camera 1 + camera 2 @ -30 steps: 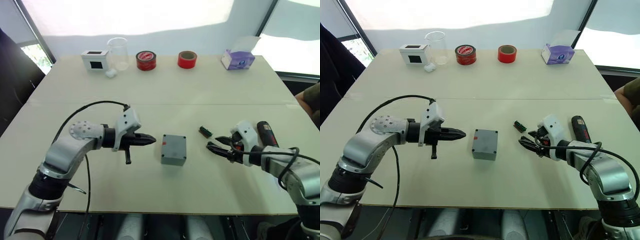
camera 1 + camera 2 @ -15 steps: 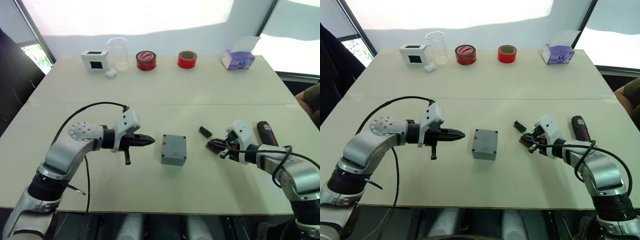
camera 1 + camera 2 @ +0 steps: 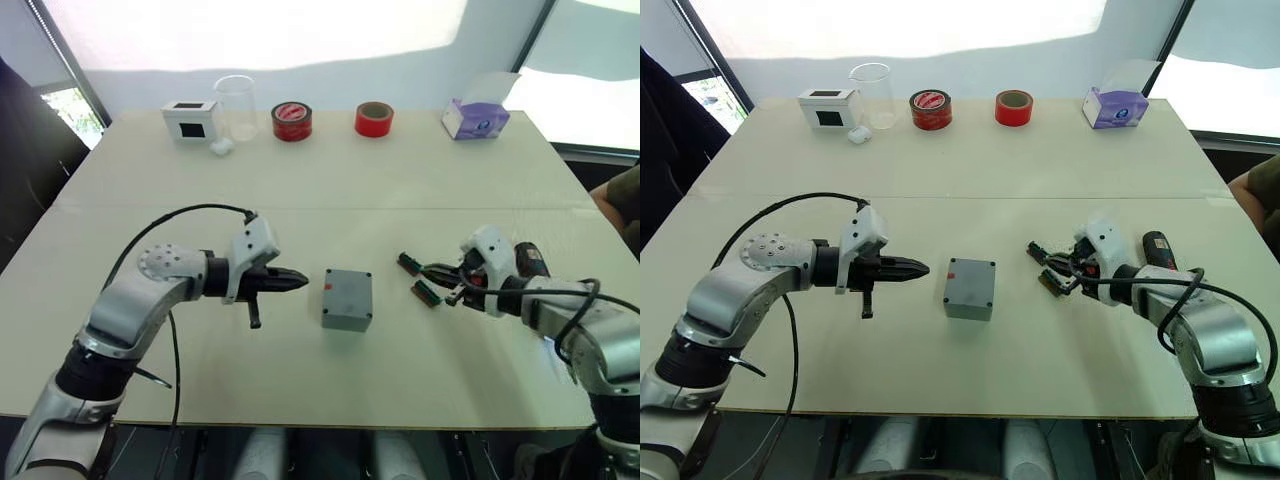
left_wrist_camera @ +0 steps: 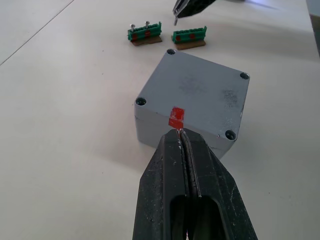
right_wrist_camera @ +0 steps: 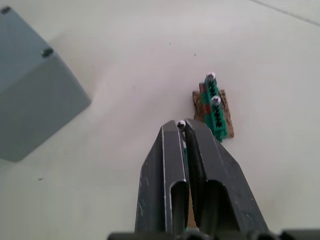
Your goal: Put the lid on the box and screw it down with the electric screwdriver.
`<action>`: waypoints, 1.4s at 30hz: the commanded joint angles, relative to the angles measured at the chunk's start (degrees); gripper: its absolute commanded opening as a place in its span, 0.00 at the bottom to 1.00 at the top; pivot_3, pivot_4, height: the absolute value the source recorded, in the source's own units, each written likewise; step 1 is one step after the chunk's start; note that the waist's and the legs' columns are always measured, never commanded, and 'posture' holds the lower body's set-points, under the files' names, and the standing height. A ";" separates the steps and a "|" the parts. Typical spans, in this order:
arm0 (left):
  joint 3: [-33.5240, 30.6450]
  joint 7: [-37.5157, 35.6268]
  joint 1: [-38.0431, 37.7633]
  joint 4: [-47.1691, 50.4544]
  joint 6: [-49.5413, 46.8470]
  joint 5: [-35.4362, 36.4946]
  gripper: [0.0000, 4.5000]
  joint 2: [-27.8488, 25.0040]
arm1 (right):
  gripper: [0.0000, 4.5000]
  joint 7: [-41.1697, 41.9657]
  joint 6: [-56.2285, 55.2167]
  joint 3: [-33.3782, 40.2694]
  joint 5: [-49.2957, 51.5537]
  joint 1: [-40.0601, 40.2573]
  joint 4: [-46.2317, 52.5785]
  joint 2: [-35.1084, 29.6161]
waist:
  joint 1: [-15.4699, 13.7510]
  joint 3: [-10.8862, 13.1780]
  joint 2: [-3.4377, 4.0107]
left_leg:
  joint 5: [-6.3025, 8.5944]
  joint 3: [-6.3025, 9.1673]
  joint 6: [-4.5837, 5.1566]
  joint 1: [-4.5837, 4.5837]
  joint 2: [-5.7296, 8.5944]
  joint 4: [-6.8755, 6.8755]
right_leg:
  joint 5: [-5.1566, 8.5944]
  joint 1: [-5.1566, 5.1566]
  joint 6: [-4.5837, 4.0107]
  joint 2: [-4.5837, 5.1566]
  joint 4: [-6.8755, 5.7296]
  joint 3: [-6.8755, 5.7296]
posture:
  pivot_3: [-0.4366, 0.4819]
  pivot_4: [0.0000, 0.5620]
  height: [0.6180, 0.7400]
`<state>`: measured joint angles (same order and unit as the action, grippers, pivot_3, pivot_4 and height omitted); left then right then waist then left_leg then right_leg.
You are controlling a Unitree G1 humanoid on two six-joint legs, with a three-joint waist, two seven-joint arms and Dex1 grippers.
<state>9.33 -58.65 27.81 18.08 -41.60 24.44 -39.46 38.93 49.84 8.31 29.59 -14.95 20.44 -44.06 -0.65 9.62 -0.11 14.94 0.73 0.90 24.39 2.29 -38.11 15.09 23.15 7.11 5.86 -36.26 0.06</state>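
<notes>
Left hand closed, empty, tips just short of box. Right hand pinches a screw; head views hide it.

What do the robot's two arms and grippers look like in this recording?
Both arms are silver-grey metal segments with black joints, each ending in a white wrist housing. A black cable loops over the left arm and another runs along the right. The left gripper and right gripper each have two tapered black fingers with hollow slots near the base.

Open bench surrounds the box on every side. Two green strips crowd the right hand.
</notes>
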 commanded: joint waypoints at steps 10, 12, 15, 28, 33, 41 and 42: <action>-1.67 -1.07 -0.24 1.58 -0.47 1.76 0.00 -1.54 | 0.02 0.03 4.13 -6.08 5.59 -6.33 7.43 3.67 | 0.03 0.00 0.00 | 0.00 0.02 0.00 0.00 0.00 0.00 | 0.00 0.00 0.00 0.01 -0.01 0.00 | 0.48 0.27 1.00; -1.80 -0.63 -0.61 2.11 -0.82 2.08 0.00 -1.65 | 0.02 0.36 3.95 -6.53 5.71 -6.05 7.38 3.55 | 0.00 0.00 0.00 | 0.00 0.02 0.00 0.01 0.00 0.00 | 0.00 0.01 0.00 0.01 -0.01 0.00 | 0.48 0.27 1.00; -1.81 -0.26 -0.95 2.54 -1.06 2.34 0.00 -1.88 | 0.02 0.68 3.82 -7.08 6.15 -6.21 7.34 3.63 | -0.04 0.00 0.00 | 0.00 0.02 0.00 0.01 0.01 0.00 | 0.00 0.01 0.00 0.01 -0.01 0.00 | 0.48 0.27 1.00; -1.11 0.69 -1.50 2.46 -0.37 2.01 0.00 -2.21 | 0.02 0.87 0.57 -10.50 2.97 -6.43 4.77 4.57 | 0.02 0.00 0.00 | 0.00 0.02 0.00 0.01 0.01 0.00 | 0.00 0.02 0.00 0.00 -0.01 0.00 | 0.48 0.27 1.00; -0.78 1.00 -1.57 2.55 -0.16 1.88 0.00 -1.93 | 0.02 0.84 -0.33 -10.61 1.94 -6.91 3.82 5.16 | -0.02 0.00 0.00 | 0.00 0.02 0.00 0.01 0.00 0.00 | 0.00 0.02 0.00 0.00 -0.02 0.00 | 0.48 0.27 1.00; -0.68 1.23 -1.50 2.35 0.10 1.87 0.00 -2.07 | 0.02 1.57 -0.55 -11.52 1.13 -6.84 3.26 5.04 | 0.01 0.00 0.00 | 0.00 0.02 -0.01 0.01 0.00 0.00 | 0.00 0.02 0.00 0.00 -0.02 0.00 | 0.48 0.27 1.00; -0.65 1.29 -1.53 2.38 0.15 1.87 0.00 -2.08 | 0.02 1.64 -0.55 -11.64 1.02 -6.79 3.19 5.08 | 0.00 0.00 0.00 | 0.00 0.02 -0.01 0.01 0.00 0.00 | 0.00 0.02 0.00 0.00 -0.02 0.00 | 0.48 0.27 1.00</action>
<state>9.33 -57.34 26.03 18.90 -42.20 26.35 -41.11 40.25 50.24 -3.67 30.68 -20.77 23.20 -39.18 -0.65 9.62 -0.12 14.93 0.75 0.89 24.40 2.29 -38.11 15.10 23.17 7.10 5.86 -36.28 0.05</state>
